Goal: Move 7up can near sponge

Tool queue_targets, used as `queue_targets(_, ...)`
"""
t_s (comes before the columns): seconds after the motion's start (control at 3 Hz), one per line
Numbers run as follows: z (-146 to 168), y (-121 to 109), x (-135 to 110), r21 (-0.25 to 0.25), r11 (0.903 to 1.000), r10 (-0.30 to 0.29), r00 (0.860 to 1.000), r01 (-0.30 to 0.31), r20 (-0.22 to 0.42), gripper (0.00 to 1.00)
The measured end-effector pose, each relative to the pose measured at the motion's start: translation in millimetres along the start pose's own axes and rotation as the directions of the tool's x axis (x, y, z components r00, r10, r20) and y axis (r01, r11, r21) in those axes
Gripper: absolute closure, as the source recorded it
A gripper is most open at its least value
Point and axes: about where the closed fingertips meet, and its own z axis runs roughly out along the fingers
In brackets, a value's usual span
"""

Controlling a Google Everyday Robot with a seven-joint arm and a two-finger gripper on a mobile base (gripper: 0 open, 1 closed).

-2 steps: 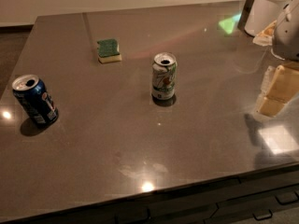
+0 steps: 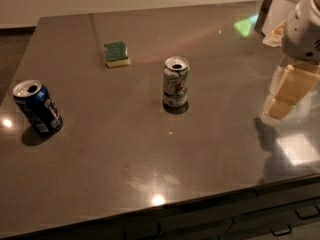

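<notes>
The 7up can [image 2: 176,82], white and silver with green markings, stands upright near the middle of the dark table [image 2: 150,154]. The sponge [image 2: 116,54], green on top with a pale yellow base, lies behind and to the left of the can, a short gap away. My gripper [image 2: 289,92] hangs over the right side of the table, well to the right of the can and apart from it, under the white arm housing [image 2: 305,29]. It holds nothing that I can see.
A dark blue soda can [image 2: 36,107] stands upright near the left edge. A white container [image 2: 280,6] and a pale object stand at the back right corner. Drawer fronts with handles [image 2: 280,229] run below the front edge.
</notes>
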Motion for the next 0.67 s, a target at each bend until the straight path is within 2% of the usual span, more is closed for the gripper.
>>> queue_targets(0.33,9,-17,-19,0.008,0.9999,0.01,0.998,-0.011,0.063,0.0)
queue_targets(0.67,20,-35,-42,0.016,0.9994,0.029,0.99,-0.032,0.141,0.0)
